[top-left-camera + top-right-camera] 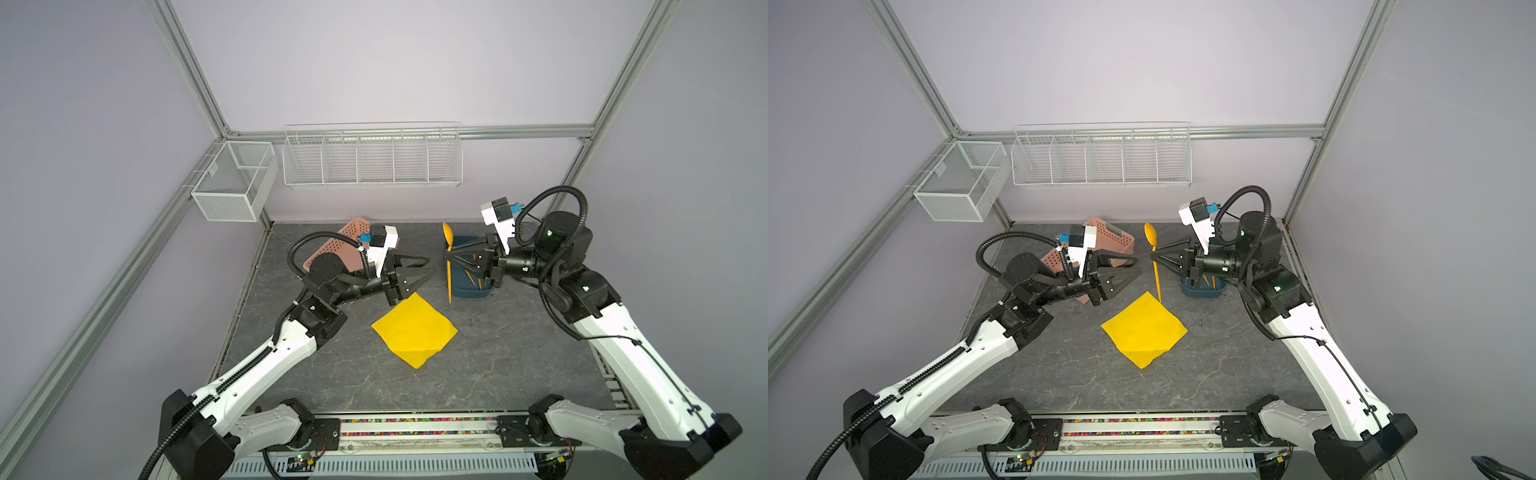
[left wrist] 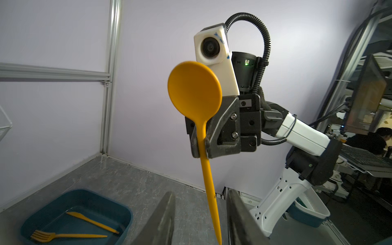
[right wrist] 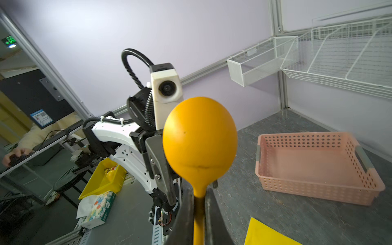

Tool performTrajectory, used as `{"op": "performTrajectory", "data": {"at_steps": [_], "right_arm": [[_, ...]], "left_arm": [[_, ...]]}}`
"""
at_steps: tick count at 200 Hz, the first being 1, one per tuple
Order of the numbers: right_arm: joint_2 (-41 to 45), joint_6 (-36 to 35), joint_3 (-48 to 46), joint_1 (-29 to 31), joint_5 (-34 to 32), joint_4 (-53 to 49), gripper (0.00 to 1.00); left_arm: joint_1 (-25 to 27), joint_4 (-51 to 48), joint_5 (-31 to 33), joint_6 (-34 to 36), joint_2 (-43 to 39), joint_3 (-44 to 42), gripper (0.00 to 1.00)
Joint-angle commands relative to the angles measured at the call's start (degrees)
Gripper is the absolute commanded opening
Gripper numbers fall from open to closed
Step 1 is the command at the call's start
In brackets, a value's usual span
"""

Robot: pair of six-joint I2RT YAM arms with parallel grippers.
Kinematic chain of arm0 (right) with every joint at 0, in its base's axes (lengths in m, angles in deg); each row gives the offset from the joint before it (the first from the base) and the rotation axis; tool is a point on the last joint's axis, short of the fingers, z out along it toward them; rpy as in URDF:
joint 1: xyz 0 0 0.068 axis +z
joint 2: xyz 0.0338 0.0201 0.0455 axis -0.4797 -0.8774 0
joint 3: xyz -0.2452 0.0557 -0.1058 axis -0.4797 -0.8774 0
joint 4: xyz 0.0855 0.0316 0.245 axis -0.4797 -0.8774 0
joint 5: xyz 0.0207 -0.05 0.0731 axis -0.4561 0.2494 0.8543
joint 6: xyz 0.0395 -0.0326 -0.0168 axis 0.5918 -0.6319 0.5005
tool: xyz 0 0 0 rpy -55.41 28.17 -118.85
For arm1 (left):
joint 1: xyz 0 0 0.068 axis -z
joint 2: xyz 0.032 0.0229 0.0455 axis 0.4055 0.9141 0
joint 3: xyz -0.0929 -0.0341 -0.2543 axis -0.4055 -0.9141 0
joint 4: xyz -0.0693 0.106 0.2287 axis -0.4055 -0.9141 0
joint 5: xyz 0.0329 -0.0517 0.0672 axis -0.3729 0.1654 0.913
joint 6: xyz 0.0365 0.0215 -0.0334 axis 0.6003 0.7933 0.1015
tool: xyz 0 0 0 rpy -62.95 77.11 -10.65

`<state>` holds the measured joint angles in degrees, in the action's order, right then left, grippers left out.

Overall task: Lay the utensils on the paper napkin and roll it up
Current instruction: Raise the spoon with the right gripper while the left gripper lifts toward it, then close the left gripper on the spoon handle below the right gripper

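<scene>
An orange spoon (image 1: 447,237) (image 1: 1150,235) stands upright above the table, bowl up. My right gripper (image 1: 449,255) (image 3: 199,197) is shut on its neck just under the bowl (image 3: 199,137). My left gripper (image 1: 429,268) (image 2: 200,193) faces it from the left, open and holding nothing. In both top views a small gap separates its fingertips from the spoon's handle (image 2: 209,191). The yellow paper napkin (image 1: 415,328) (image 1: 1144,330) lies flat at mid-table, in front of both grippers. The fork (image 2: 46,235) and knife (image 2: 93,222) lie in a dark blue tray (image 2: 95,196) under the right gripper.
The blue tray (image 1: 469,293) sits at the back right of the table. A pink perforated basket (image 1: 353,232) (image 3: 314,161) stands at the back left, behind my left arm. White wire baskets (image 1: 372,158) (image 1: 235,180) hang on the walls.
</scene>
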<state>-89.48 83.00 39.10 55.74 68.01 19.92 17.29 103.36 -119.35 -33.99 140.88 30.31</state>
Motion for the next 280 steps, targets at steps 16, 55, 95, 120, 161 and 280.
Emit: {"op": "performTrajectory", "data": {"at_steps": [16,55,95,120,161,280], "right_arm": [[1.2,0.7,0.9,2.3,4.5,3.4,0.09],[0.9,1.0,2.7,3.8,4.8,3.2,0.09],[0.8,0.6,4.2,4.6,3.8,2.0,0.08],[0.9,-0.5,5.4,4.6,2.1,-0.4,0.08],[0.6,-1.7,6.6,4.6,-0.4,-3.5,0.07],[0.5,-5.8,8.2,4.7,-5.4,-10.4,0.07]], "left_arm": [[0.4,8.2,-9.9,-4.8,2.2,3.1,0.4],[1.7,8.8,-12.8,-6.0,3.8,4.9,0.38],[2.4,8.2,-13.8,-5.9,4.7,5.3,0.35],[2.4,7.8,-13.5,-5.2,4.8,5.0,0.33],[3.1,8.4,-13.9,-5.3,6.1,6.1,0.29],[3.4,7.5,-12.4,-4.7,6.6,7.4,0.21]]}}
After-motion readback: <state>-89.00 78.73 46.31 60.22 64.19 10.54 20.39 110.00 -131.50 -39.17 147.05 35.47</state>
